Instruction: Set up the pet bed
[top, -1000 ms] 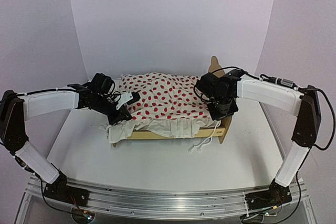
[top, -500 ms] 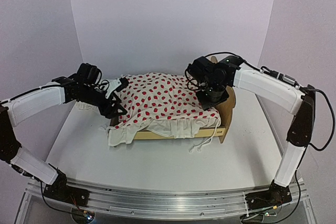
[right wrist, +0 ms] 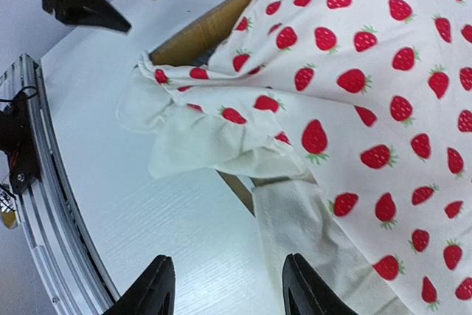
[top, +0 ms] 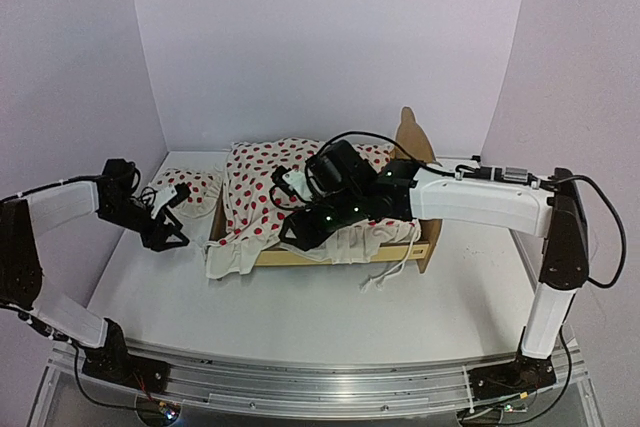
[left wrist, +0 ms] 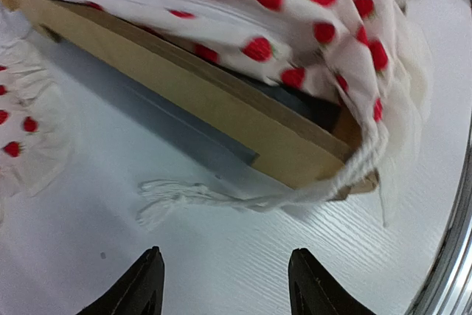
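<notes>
Plywood pet bed (left wrist: 236,119), mid-table, is draped by the blanket (right wrist: 354,71); left gripper (left wrist: 225,278) and right gripper (right wrist: 225,285) are spread empty, and a grasp to smooth the bunched corner is judged next.

No text or label is legible; no numbers (blanket (right wrist: 354,71) shows only strawberries)

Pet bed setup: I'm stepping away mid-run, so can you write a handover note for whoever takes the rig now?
Left gripper: open, empty, low over the table left of the pet bed.
Right gripper: open, empty, above the blanket at the bed's near left corner.
Blanket covers the bed, spilling over that corner; pillow lies on the table beside the bed's left end.
Done: blanket on.
Left: probably straighten the blanket and put the pillow in the bed.
</notes>
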{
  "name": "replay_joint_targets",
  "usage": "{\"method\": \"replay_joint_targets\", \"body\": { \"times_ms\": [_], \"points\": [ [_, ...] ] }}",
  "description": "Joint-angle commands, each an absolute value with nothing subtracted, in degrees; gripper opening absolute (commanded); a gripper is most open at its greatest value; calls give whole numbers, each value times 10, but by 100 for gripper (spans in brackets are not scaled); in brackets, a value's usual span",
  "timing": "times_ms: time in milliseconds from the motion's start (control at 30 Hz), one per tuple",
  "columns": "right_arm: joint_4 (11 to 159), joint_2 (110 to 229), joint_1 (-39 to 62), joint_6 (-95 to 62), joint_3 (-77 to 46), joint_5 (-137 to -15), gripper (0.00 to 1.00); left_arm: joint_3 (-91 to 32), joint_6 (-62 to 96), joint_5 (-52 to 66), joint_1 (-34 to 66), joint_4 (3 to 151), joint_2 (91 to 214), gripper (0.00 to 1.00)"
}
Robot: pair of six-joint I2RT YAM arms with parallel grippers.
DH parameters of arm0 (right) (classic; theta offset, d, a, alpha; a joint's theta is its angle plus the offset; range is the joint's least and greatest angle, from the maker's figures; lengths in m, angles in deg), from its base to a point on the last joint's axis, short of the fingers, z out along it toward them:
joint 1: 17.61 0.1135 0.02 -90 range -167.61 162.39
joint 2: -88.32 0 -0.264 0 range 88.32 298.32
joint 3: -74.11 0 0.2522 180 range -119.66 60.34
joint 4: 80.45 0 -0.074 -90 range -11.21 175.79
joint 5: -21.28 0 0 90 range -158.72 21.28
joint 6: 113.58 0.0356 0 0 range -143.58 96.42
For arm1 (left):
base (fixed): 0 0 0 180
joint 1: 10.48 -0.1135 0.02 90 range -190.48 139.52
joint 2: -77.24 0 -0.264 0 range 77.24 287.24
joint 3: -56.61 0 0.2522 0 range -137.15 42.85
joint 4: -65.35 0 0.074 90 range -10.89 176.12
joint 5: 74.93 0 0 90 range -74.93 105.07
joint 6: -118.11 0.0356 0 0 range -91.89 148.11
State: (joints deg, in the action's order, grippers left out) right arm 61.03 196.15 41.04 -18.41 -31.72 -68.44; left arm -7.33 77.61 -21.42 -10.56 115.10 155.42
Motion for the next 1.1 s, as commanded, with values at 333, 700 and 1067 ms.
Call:
{"method": "replay_joint_targets", "body": {
  "times_ms": [333,700,1067],
  "points": [
    [708,1957,417,-181,-278,-703,52,27,809,-264,-37,934,1596,34],
    [711,1964,417,-189,-280,-705,52,-21,797,-306,-36,1027,1572,0],
    [741,2016,428,-162,-312,-780,52,-63,804,-387,7,1187,1445,0]
  ]
}}
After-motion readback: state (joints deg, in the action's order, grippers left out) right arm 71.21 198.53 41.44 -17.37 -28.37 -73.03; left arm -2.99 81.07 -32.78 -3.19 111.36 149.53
